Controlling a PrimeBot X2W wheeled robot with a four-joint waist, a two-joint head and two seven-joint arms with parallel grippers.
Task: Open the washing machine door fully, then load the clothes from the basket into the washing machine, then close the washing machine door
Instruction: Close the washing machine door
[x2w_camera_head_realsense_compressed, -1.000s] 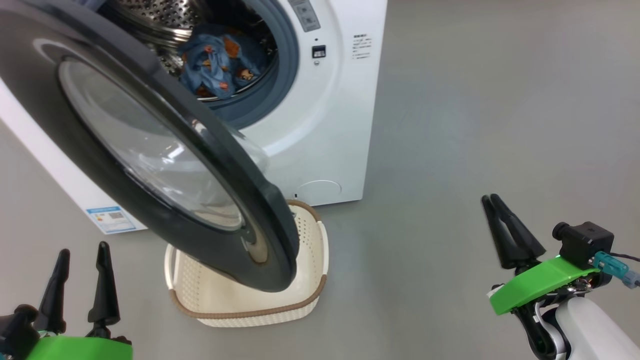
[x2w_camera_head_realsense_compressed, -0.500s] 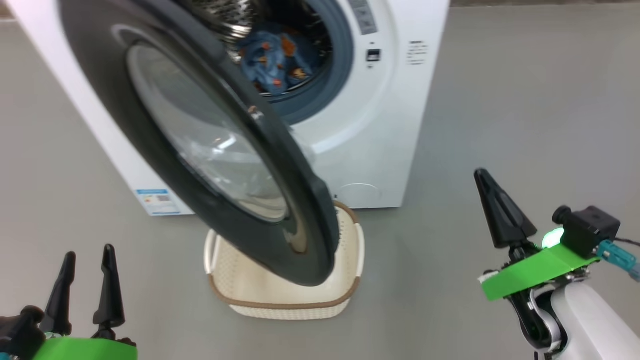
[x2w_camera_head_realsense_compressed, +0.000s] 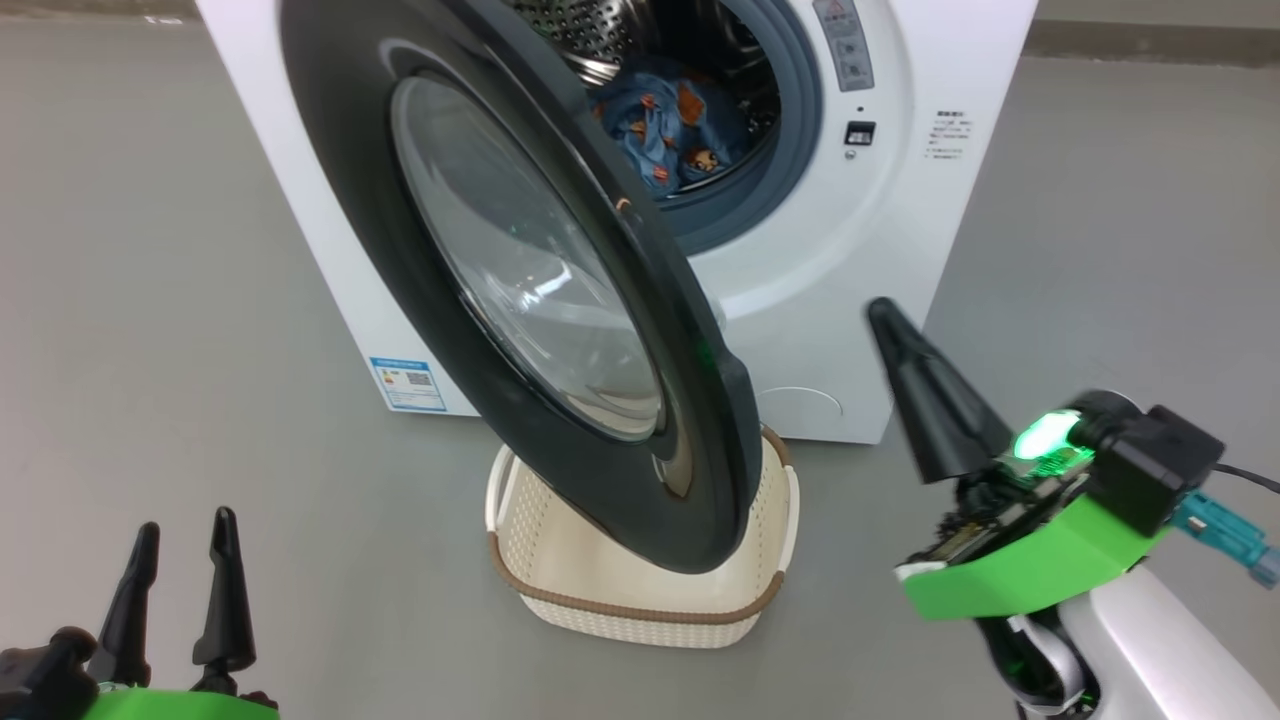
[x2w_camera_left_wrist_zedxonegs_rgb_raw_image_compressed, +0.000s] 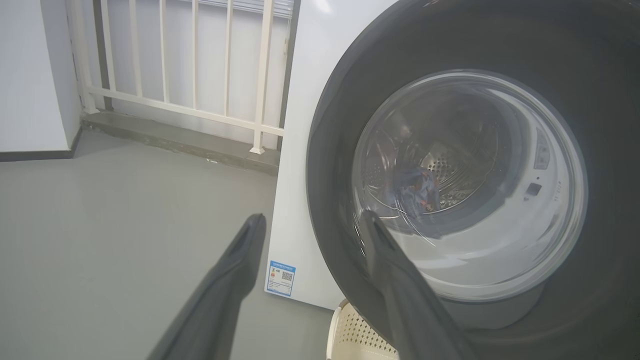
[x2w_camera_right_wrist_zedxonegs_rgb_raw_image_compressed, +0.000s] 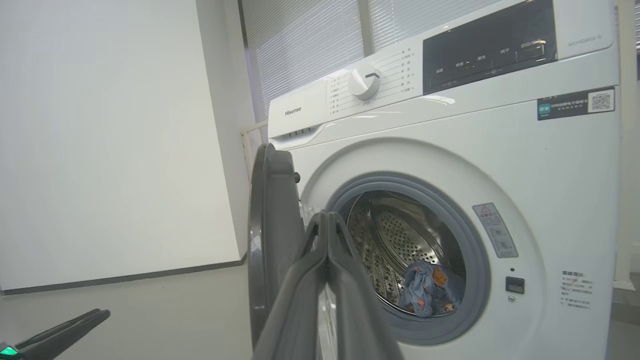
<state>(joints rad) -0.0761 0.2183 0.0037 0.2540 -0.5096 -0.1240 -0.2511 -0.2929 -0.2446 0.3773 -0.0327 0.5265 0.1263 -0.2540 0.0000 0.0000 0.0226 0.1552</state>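
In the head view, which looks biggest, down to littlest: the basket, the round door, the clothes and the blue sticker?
1. washing machine door, nearest the camera, so it looks extra big.
2. basket, partly hidden behind the door.
3. clothes, farther off, so they look smaller than they are.
4. blue label.

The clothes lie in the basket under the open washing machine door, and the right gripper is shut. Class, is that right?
No. The clothes lie inside the washing machine, as the head view shows; the visible part of the basket holds none. The washing machine door is open above the basket, and the right gripper is shut.
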